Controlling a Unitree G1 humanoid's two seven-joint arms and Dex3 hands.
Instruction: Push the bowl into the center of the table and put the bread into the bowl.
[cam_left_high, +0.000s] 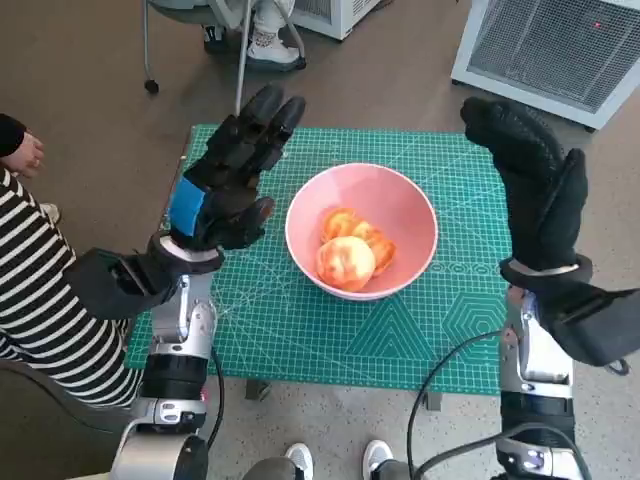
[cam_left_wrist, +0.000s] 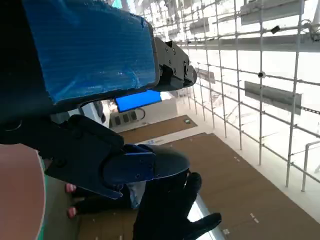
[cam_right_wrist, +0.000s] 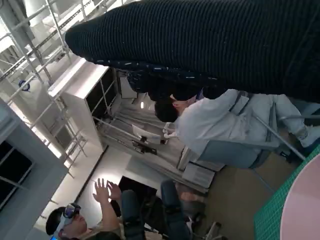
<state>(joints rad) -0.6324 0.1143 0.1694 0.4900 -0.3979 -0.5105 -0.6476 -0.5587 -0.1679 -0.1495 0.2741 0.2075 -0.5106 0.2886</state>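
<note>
Bare mat (cam_left_high: 300, 330) around bowl (cam_left_high: 420, 215)

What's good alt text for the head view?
A pink round bowl holding golden-brown bread pieces sits mid green cutting mat. The black, blue-taped left robot hand and black-gloved right robot hand are raised open either side.

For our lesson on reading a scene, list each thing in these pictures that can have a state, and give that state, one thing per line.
bowl: upright near the middle of the mat, holding the bread.
bread: lying inside the bowl.
left hand: raised, fingers apart, holding nothing, left of the bowl.
right hand: raised, holding nothing, right of the bowl.
green cutting mat: flat on the table, under the bowl.
</note>
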